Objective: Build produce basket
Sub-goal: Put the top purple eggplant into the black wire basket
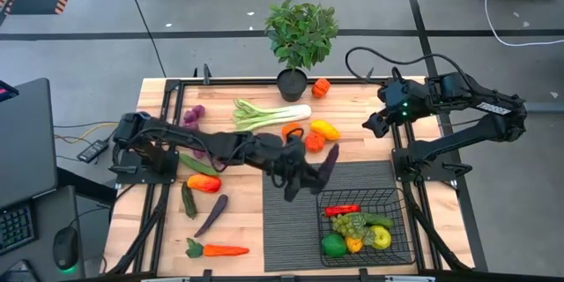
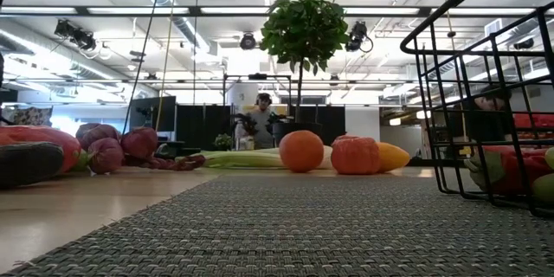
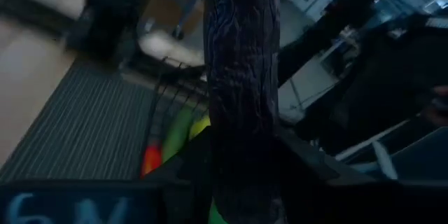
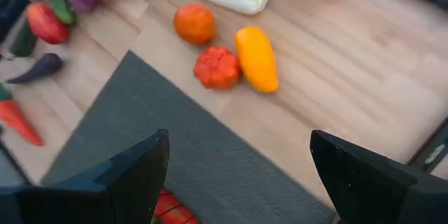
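My left gripper [image 1: 308, 178] hangs over the dark ribbed mat [image 1: 291, 229], just left of the basket [image 1: 363, 192], and is shut on a dark purple eggplant [image 1: 330, 162]. In the left wrist view the eggplant [image 3: 241, 77] fills the middle, with the basket [image 3: 168, 91] behind it. The black wire basket rests on the mat's near right corner and holds a red chili [image 1: 342, 210], green grapes [image 1: 351, 224], a lime [image 1: 333, 245] and a green apple [image 1: 379, 236]. My right gripper [image 1: 370, 125] waits open at the far right, its fingers [image 4: 140, 175] wide apart above the wood. My left gripper pinches the eggplant between its two fingers near one end [image 3: 241, 182]. The rest of the eggplant sticks out to one side, crosswise to the fingers. The eggplant is lifted clear of the mat and slants toward the far right.
Loose produce lies on the wood: leek [image 1: 269, 113], orange [image 1: 321, 87], yellow pepper [image 1: 324, 129], red pepper [image 1: 314, 142], purple bunch [image 1: 194, 116], red pepper [image 1: 204, 183], cucumber [image 1: 189, 200], second eggplant [image 1: 211, 215], carrot [image 1: 218, 249]. A potted plant [image 1: 300, 35] stands at the far edge.
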Robot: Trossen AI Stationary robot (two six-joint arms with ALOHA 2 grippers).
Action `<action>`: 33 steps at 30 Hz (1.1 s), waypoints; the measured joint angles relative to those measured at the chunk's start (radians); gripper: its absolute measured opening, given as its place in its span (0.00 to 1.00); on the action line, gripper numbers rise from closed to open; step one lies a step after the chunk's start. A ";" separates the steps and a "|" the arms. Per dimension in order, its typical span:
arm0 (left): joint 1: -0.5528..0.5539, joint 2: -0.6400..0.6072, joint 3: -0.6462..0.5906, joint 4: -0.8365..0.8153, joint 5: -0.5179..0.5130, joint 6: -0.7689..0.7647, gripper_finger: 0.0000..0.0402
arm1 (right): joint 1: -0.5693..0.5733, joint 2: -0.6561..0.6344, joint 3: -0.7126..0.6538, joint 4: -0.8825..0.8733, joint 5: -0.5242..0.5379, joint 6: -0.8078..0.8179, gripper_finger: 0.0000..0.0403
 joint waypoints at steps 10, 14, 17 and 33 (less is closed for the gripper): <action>-0.063 0.140 -0.002 0.175 -0.023 0.073 0.32 | 0.001 -0.025 0.000 0.053 -0.052 0.117 0.87; -0.080 0.201 -0.002 0.305 -0.023 0.073 0.32 | 0.001 -0.022 0.000 0.057 -0.052 0.117 0.87; -0.092 0.230 -0.002 0.344 -0.022 0.073 0.32 | 0.001 -0.016 0.000 0.057 -0.057 0.128 0.87; -0.067 0.251 -0.002 0.285 -0.031 0.076 0.73 | 0.000 0.000 0.000 0.058 -0.089 0.080 0.86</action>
